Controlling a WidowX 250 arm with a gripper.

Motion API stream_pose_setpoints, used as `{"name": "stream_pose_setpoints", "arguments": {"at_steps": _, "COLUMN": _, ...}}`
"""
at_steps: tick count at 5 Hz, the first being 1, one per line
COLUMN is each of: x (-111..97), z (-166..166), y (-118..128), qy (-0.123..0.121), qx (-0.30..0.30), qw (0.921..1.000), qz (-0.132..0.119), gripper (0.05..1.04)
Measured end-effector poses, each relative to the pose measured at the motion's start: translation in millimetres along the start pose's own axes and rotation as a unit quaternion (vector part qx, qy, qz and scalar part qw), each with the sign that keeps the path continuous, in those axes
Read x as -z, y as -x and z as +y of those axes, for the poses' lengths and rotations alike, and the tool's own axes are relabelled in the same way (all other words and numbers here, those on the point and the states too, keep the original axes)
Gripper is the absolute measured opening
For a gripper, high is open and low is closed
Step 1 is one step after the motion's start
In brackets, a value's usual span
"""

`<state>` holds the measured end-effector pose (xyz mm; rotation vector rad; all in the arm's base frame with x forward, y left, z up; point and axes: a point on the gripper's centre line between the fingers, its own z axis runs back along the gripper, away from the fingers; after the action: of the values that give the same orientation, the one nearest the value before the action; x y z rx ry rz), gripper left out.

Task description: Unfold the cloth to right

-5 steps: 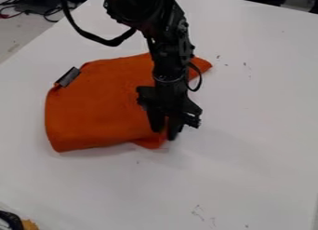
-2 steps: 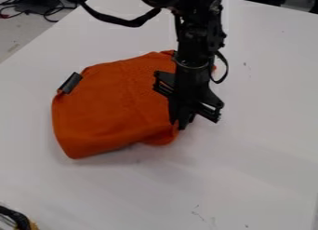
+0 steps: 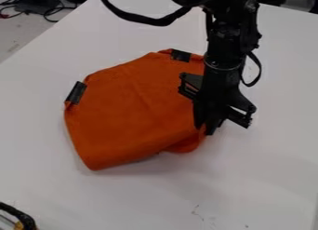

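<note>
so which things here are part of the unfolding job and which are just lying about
Part of the job:
- orange cloth
- gripper, at the cloth's right side

Just lying about:
- cables, upper left
- black-and-yellow thing, lower left corner

This looks like a robotics lab or a similar technical workroom; which of the two, I cannot tell. The clearest sign is a black robot arm, its joints and hardware exposed, reaching in over the far side of a plain white bench. Past the bench's upper-left edge, thin cables lie in loose loops beside dark equipment on a pale grey floor. Small dark scuffs mark the bench's near part.
</note>
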<state>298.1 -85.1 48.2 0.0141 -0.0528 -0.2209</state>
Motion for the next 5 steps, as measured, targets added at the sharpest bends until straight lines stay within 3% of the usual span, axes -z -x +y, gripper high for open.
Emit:
{"name": "stream_pose_setpoints", "arguments": {"at_steps": 1, "x": 7, "z": -16, "y": -3, "qy": 0.011, "qx": 0.016, "qw": 0.9998, "qz": 0.008, "gripper": 0.072}}
{"name": "stream_pose_setpoints", "arguments": {"at_steps": 3, "x": 31, "z": -45, "y": -6, "qy": 0.034, "qx": 0.044, "qw": 0.9974, "qz": 0.046, "gripper": 0.059}}
{"name": "stream_pose_setpoints", "arguments": {"at_steps": 4, "x": 40, "z": -53, "y": -4, "qy": 0.047, "qx": 0.051, "qw": 0.9957, "qz": 0.061, "gripper": 0.073}}
{"name": "stream_pose_setpoints", "arguments": {"at_steps": 5, "x": 45, "z": -60, "y": -5, "qy": 0.065, "qx": 0.052, "qw": 0.9949, "qz": 0.056, "gripper": 0.176}}
